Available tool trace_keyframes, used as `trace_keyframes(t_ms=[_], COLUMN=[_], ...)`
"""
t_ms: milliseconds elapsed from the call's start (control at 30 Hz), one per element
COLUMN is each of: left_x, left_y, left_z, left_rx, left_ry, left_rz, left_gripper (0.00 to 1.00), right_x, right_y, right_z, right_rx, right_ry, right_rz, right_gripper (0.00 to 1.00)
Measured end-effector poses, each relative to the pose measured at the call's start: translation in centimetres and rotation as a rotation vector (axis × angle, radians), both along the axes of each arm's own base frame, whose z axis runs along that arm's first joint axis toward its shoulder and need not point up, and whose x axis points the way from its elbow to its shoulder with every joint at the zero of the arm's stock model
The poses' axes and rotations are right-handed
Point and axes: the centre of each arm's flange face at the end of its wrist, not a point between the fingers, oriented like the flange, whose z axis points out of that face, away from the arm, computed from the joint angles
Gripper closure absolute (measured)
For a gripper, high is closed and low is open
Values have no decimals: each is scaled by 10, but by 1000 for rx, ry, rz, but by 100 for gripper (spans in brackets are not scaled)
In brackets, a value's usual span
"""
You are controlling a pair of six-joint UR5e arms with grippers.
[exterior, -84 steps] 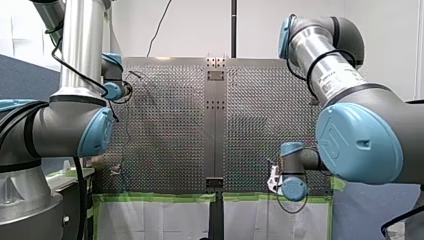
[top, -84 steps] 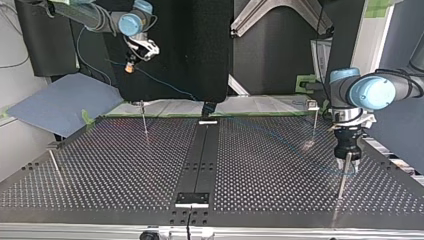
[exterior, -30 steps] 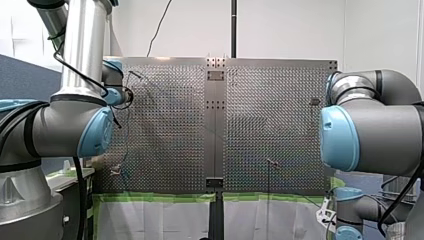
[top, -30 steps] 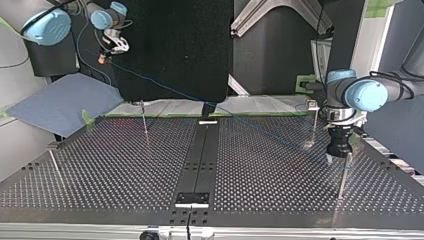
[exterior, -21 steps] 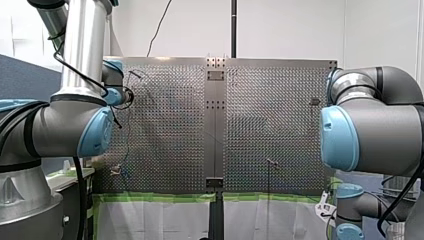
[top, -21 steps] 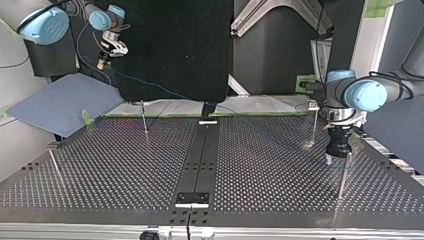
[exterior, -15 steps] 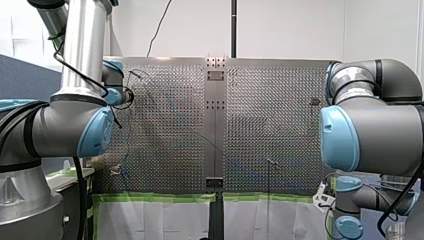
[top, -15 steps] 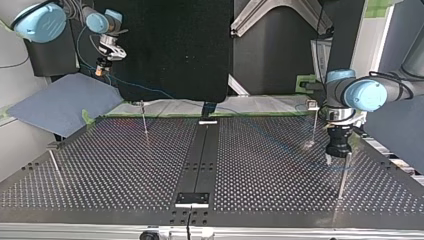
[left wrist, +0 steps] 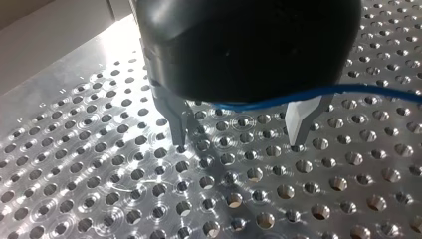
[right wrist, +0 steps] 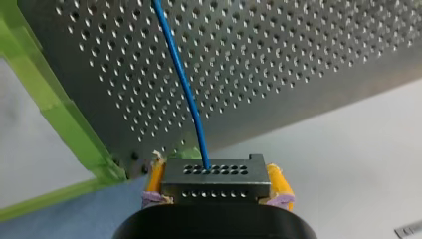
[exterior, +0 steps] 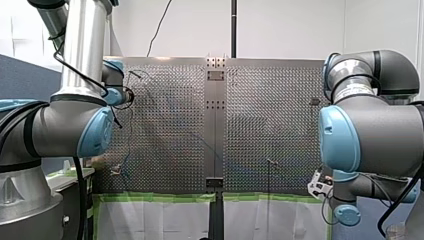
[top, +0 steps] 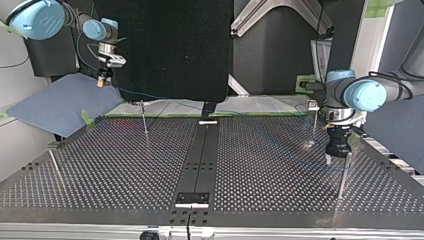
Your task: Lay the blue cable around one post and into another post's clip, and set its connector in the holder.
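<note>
My right gripper [right wrist: 216, 185] is shut on the black connector [right wrist: 215, 178], yellow pads on both its sides. The blue cable [right wrist: 183, 84] runs out of the connector over the table's edge. In the top view my right gripper [top: 103, 79] hangs beyond the far left corner, above the table's level, and the cable [top: 150, 96] slants from it across the table towards my left gripper [top: 339, 159]. My left gripper [left wrist: 237, 145] stands open just above the perforated plate, with the cable [left wrist: 278, 99] passing between its fingers close to the body. It is beside a thin post [top: 342, 175].
More thin posts stand on the table: one at the far left [top: 144, 120], one at the near left [top: 55, 165], one with a clip head at the far right [top: 314, 120]. A dark strip [top: 200, 150] runs down the table's middle. A blue-grey sheet [top: 60, 102] lies off the far left corner.
My right gripper has carried the connector: lower and slightly left in the top view, up and left in the front view. The cable sags lower behind it. My left gripper has stayed put.
</note>
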Motion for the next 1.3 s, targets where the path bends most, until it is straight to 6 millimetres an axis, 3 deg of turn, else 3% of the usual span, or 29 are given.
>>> trace_keyframes(t_ms=[433, 867, 1067, 1300], left_x=[-1, -10, -16, -14], left_y=[-2, 8, 12, 5], left_z=[-1, -12, -21, -51], left_rx=[-3, -48, -66, -93], left_ry=[12, 101, 139, 181], left_rz=[-3, 62, 81, 37], left_gripper=[0, 0, 0, 0], right_x=[28, 38, 41, 45], right_y=[-4, -1, 1, 2], right_z=[2, 2, 1, 0], right_rx=[-12, -8, 1, 6], right_ry=[34, 37, 36, 35], right_rz=[129, 153, 151, 154], right_gripper=[100, 100, 100, 100])
